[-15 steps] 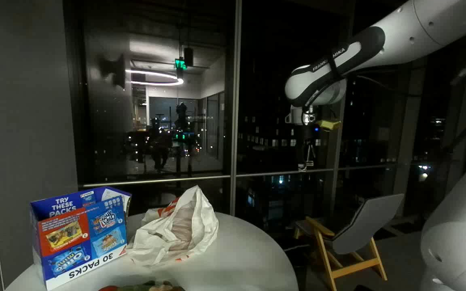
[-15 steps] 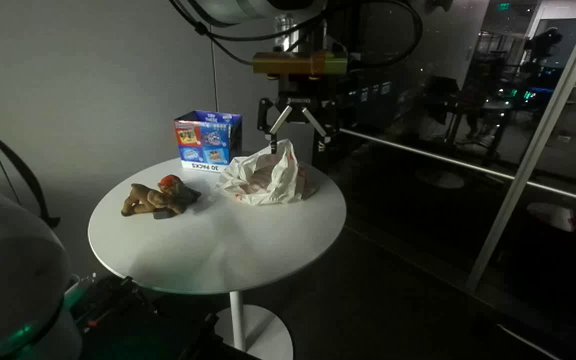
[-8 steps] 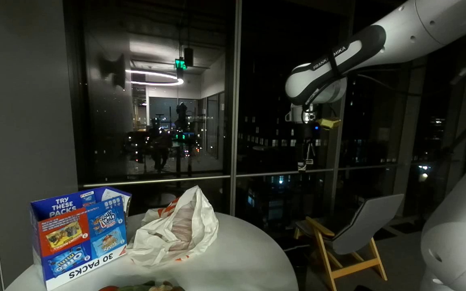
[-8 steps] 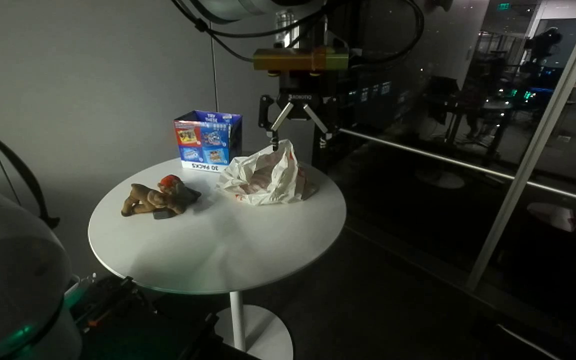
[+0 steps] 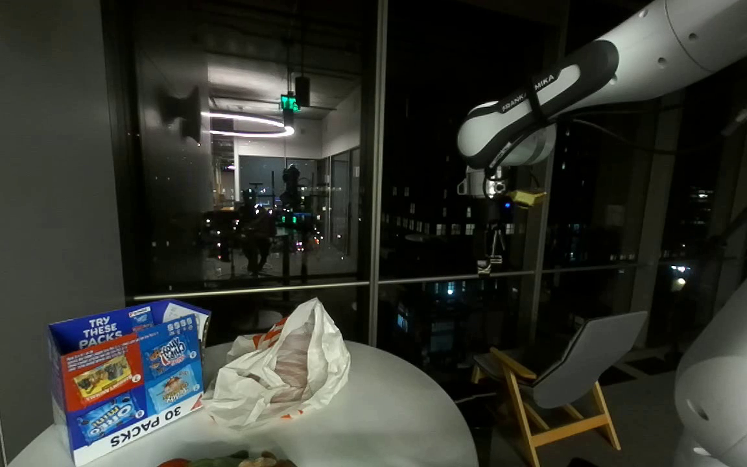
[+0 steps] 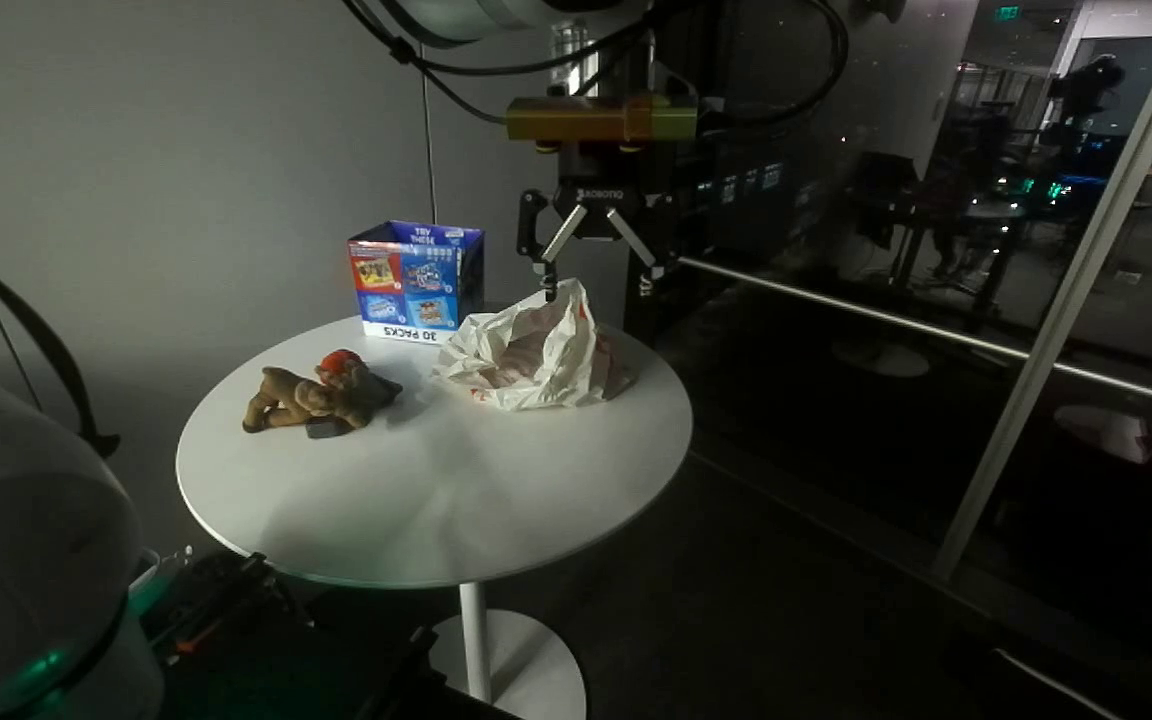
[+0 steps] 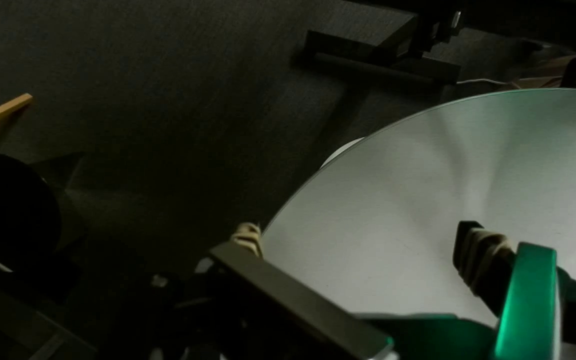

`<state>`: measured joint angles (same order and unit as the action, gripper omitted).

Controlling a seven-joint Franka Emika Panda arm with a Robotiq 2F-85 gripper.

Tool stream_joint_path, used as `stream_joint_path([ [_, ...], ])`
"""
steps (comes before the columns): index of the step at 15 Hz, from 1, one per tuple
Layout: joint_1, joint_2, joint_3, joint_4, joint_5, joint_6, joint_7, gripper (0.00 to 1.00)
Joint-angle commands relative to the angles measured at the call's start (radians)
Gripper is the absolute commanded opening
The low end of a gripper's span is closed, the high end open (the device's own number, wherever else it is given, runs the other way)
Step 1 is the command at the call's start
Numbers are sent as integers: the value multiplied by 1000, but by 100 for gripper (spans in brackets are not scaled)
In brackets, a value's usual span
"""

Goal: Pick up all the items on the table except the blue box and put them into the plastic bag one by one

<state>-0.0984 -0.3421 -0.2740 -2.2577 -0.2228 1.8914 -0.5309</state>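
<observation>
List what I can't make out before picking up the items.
Items: cut off by the bottom edge in an exterior view.
Brown item: overlaps neighbours in an exterior view; boundaries unclear.
Inside bottom of the plastic bag: hidden by crumpled plastic in both exterior views.
Floor of the blue box: hidden by its front wall, same views.
Table: cut off by the wrist view's right edge.

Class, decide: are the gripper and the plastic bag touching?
Apart: in an exterior view, a plain gap separates the gripper from the plastic bag, which lies lower and to the picture's left.
</observation>
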Motion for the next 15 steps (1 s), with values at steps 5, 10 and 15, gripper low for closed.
stream_joint_path([
  [5,-11,1,10,2,4,-1,-3,100],
  [10,8,5,29,-24,7,35,0,100],
  [15,126,115,136,-83,72,169,-33,100],
])
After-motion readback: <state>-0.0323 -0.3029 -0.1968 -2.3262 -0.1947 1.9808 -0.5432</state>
